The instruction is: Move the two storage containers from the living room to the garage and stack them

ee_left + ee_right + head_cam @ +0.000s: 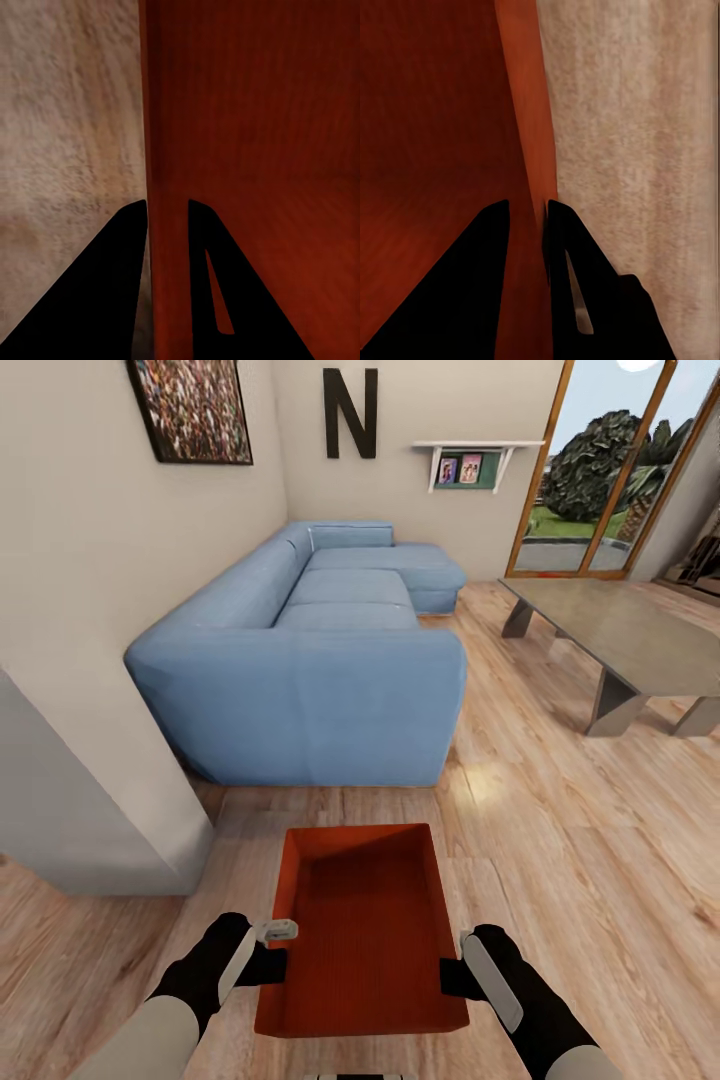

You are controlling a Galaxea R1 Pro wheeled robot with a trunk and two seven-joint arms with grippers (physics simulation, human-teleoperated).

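Living room, light wood plank floor (560,840). One orange-red bin (362,930) sits low in front of the robot, open side up, ribbed bottom visible, long axis running away from the camera; whether it rests on the planks or is lifted just clear of them cannot be told. Left gripper (272,958) at the bin's left wall near the close end, right gripper (452,972) at the right wall opposite; both arms come in from the lower corners in black sleeves. Left wrist view: the two dark fingers (105,300) straddle the bin's wall (166,225), one outside over the planks, one inside over the red bottom, pinched tight onto the wall. Right wrist view: same picture mirrored, fingers (465,300) clamped on the wall (529,225), one inside, one outside. So both grippers are clenched on the bin, one per side. Beyond the bin, a blue sectional sofa (310,660) stands along the left beige wall, its near arm end just past the bin's far edge. A corner of grey-white wall (90,800) juts in at left. Big black letter N (350,413) on the far wall, framed picture (190,408) on the left wall, small shelf (475,460) with photos. Grey low table (620,635) at right, well apart from the bin. Wood-framed glass doors (600,470) behind it, greenery outside.
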